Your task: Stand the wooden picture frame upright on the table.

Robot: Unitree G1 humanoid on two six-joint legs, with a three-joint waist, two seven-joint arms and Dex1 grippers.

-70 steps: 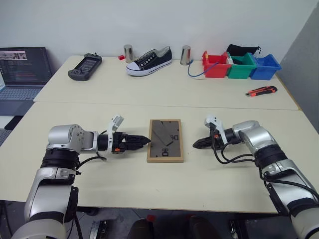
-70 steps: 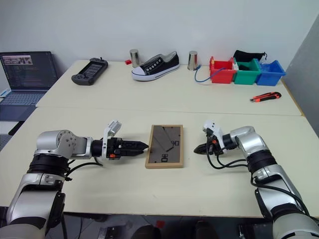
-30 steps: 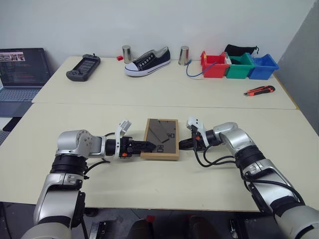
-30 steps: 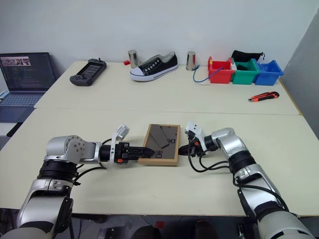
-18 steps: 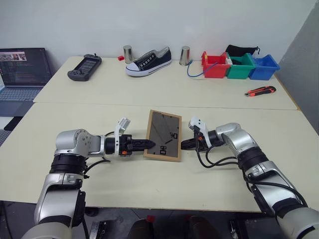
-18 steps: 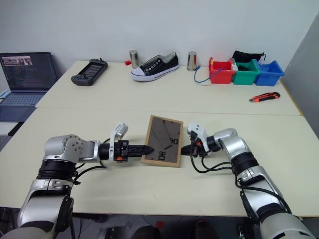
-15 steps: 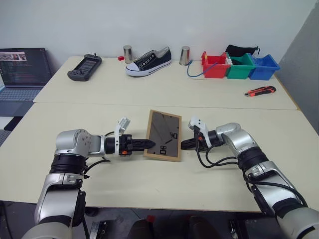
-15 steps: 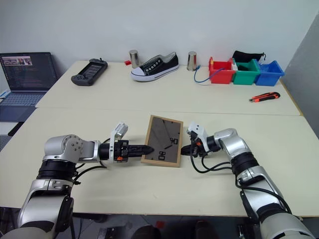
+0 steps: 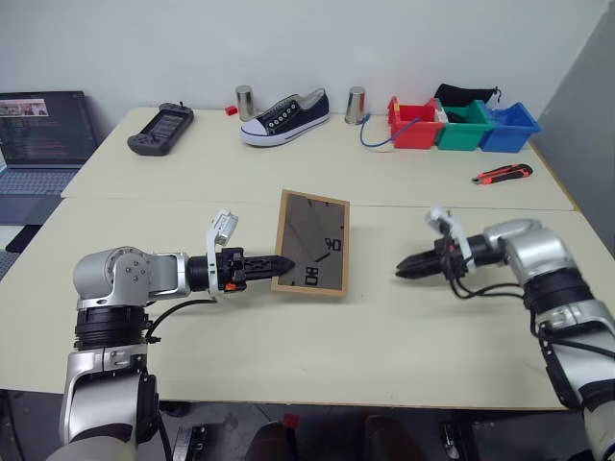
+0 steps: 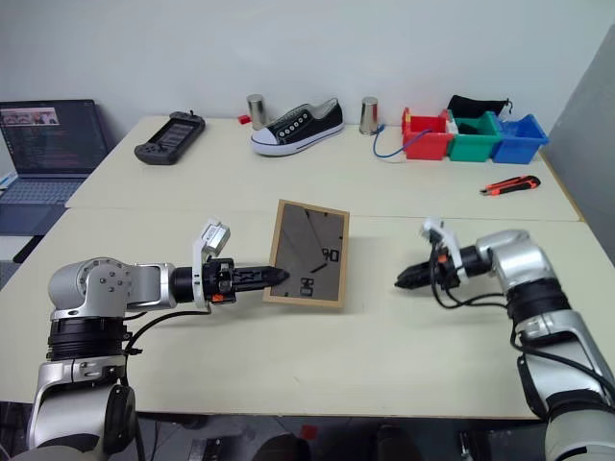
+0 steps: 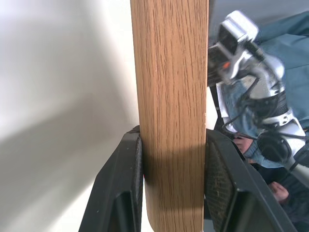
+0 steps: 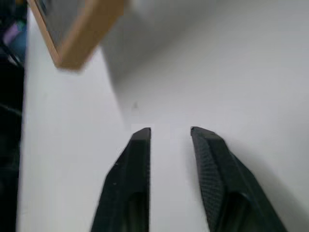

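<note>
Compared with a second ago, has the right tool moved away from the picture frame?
Yes. The right tool was at the picture frame's right edge; now it has pulled off to the right, with bare table between them, and is open.

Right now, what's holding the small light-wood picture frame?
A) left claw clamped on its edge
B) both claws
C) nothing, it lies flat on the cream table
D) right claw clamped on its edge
A: the left claw is shut on the light-wood picture frame edge, tilting it up, while the right claw sits apart with nothing between its fingers.
</note>
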